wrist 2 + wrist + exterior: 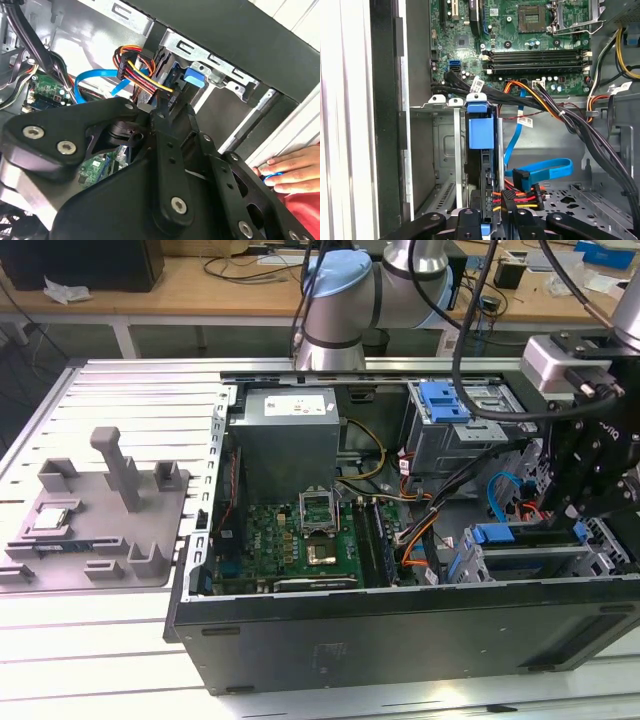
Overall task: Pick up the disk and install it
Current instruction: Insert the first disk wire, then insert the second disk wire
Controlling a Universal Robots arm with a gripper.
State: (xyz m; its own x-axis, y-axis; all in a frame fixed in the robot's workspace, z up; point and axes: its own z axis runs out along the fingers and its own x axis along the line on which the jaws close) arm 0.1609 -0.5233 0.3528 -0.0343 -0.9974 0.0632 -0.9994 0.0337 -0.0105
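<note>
The disk [481, 132] stands on edge in the drive bay [451, 165] of the open computer case, with its blue carrier end toward the motherboard. My gripper [490, 219] has its black fingers [468, 219] part open just above the disk's near end. In the exterior view the disk's blue end [495, 533] shows in the front bay at the exterior view's right, and the gripper [582, 508] hangs just above that bay. In the second wrist view the black gripper [165, 110] reaches toward the blue carrier tab [193, 78].
A blue data cable [545, 169] and a red-yellow-black power connector [520, 192] lie beside the disk. The motherboard [300, 540] and power supply [285, 440] fill the case's middle. A grey fixture [100, 520] sits at the exterior view's left. A person's hand [292, 167] rests outside the case wall.
</note>
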